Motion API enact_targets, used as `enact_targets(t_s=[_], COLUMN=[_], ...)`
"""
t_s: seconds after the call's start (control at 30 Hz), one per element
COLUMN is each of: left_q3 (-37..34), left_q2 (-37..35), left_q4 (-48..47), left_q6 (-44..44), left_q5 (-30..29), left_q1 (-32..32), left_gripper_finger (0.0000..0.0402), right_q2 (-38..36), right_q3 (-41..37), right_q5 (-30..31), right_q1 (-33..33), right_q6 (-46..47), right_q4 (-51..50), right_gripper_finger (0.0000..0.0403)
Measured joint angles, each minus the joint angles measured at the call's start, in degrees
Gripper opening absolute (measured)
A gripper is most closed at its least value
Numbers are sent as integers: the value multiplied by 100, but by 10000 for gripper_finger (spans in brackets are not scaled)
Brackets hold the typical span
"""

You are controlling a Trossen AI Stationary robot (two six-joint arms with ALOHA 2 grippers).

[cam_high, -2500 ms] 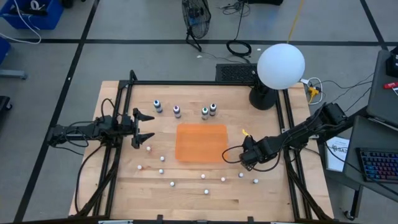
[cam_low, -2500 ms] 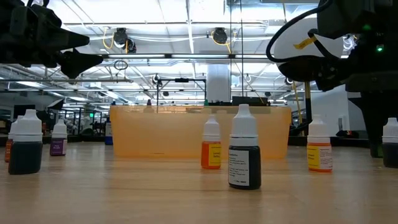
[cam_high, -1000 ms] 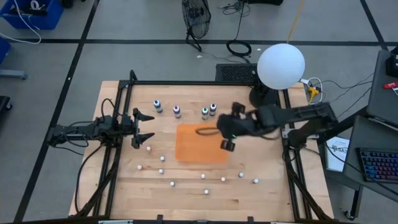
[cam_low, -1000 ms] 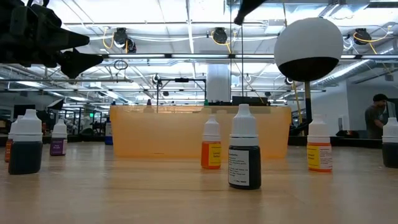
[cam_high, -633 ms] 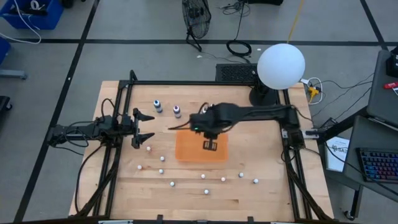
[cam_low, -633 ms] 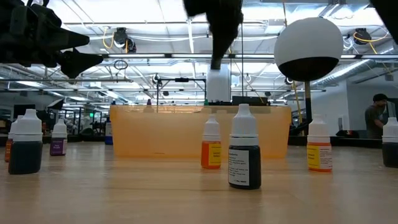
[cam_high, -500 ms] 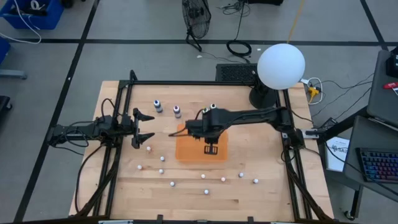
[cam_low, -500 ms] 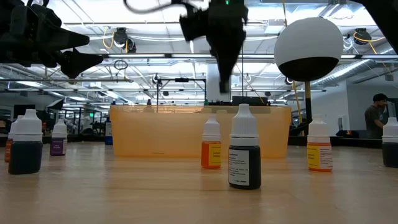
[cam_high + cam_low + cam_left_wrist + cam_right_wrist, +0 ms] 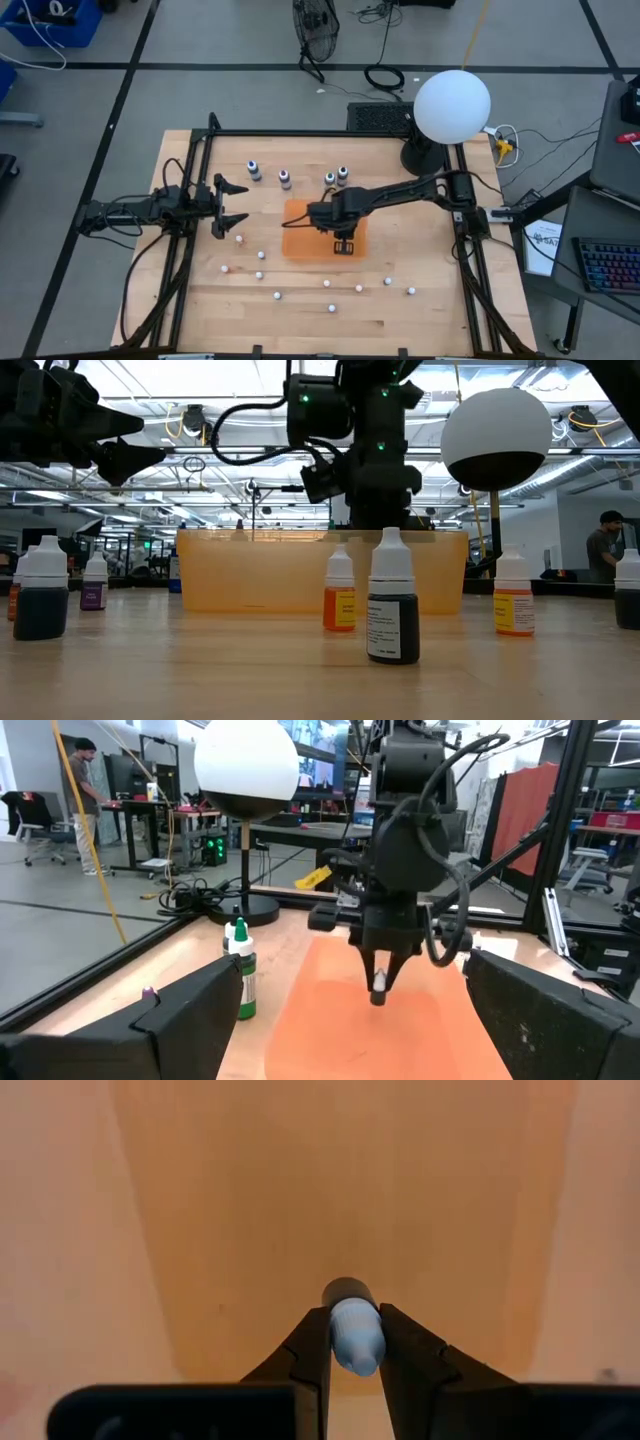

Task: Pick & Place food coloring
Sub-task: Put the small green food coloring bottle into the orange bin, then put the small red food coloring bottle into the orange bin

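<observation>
My right gripper points down over the orange tray and is shut on a small food coloring bottle with a pale cap and a dark body. The left wrist view shows that gripper just above the tray floor. Several more food coloring bottles stand upright on their bases in a row beyond the tray. My left gripper waits open at the table's left side, pointing level toward the tray. My right gripper pinches the bottle's pale cap between its two fingertips, coming from above and pointing down. The dark body hangs below the fingers, upright. The bottle looks clear of the tray floor.
Several other small white-capped bottles stand scattered on the table's near half. A white globe lamp on a black foot stands at the far right corner. A black frame borders the table.
My right gripper, staying shut on the bottle, has swung from above the tray's right side toward the tray's middle and sunk steeply. It has tipped to point straight down. The bottle has come down with it, close over the tray floor.
</observation>
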State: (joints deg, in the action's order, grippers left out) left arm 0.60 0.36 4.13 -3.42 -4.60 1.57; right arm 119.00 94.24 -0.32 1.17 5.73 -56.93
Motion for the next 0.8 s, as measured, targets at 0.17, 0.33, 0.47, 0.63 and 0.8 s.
enact_targets(t_s=[0.17, 0.33, 0.47, 0.63, 0.8], left_q3=[2, 2, 2, 1, 2], left_q2=[0, 0, 0, 0, 0], left_q4=[-5, -4, -5, -4, -3], left_q6=[0, -1, 0, -1, 0], left_q5=[0, 0, 0, 0, 0], left_q1=[1, -1, -1, -1, -1], left_gripper_finger=[379, 379, 379, 379, 379], right_q2=[-19, -50, -180, -599, -1232], right_q3=[-234, -252, -254, -254, -254], right_q5=[14, 55, 519, 1090, 1075], right_q1=[2, 4, 51, 162, 300], right_q6=[-63, 176, 488, 565, 1074], right_q4=[218, 271, 269, 266, 49], right_gripper_finger=[49, 76, 144, 178, 172])
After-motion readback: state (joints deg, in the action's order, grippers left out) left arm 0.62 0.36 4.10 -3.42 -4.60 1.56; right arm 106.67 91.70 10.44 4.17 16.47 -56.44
